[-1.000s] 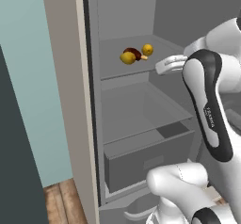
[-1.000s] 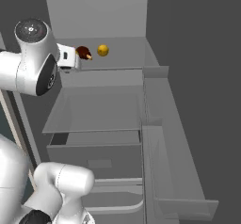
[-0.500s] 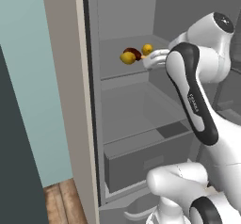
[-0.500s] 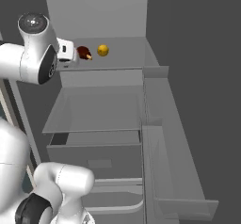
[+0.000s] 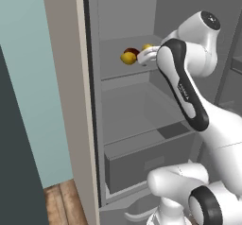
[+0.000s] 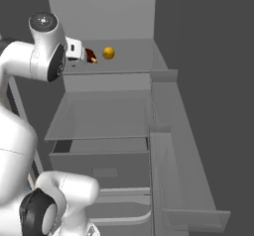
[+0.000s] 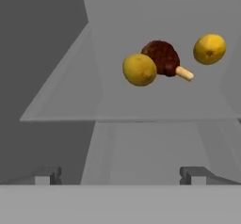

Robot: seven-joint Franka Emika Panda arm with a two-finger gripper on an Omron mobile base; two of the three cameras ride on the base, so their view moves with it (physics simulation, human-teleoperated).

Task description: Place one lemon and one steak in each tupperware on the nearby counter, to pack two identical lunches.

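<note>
Open fridge [image 5: 142, 120]: grey interior, several shelves, a drawer at the bottom. Upper shelf [image 7: 141, 105] carries the food, presumably stored cold before packing. Arm reaches in at that shelf's level. Gripper [image 7: 120, 175] sits just short of the shelf edge, jaws spread wide, nothing between them; likely lined up for a first pick. Dark red-brown meat piece with a pale bone end [image 7: 162, 57] lies mid-shelf. Near lemon [image 7: 139, 69] touches its front; second lemon [image 7: 209, 49] sits apart, farther back.
</note>
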